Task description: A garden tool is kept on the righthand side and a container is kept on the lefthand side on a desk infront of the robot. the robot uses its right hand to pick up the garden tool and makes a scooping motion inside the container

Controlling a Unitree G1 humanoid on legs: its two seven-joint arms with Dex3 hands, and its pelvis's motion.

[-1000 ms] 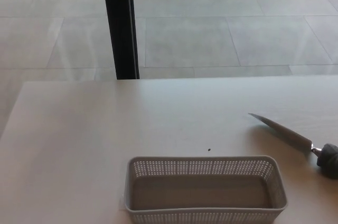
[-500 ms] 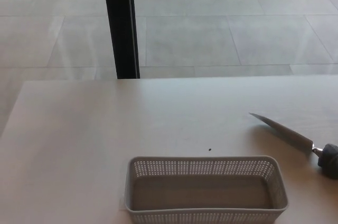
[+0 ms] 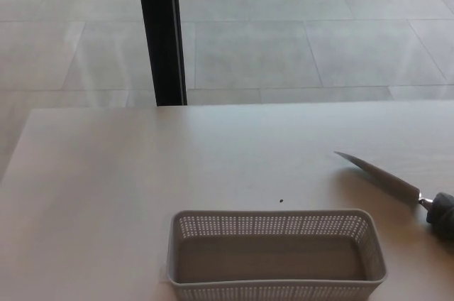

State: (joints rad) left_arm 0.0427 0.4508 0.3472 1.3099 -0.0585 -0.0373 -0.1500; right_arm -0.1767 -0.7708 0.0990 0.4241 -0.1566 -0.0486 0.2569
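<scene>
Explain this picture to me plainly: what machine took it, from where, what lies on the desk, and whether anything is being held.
The picture comes from a camera on a humanoid robot's head, looking down at the desk in front of it. No robot hand shows at this moment, so nothing is visibly held. Near the bottom edge stands a grey perforated container, which looks empty. To its right lies the garden tool, apart from the container: a narrow metal blade with a dark handle cut off by the picture's edge, its tip pointing up and left. Beyond the desk are floor tiles and a black post.

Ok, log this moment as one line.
phase: pre-grasp | garden tool: lying on desk, right | container: empty, front | hands: not in view
</scene>
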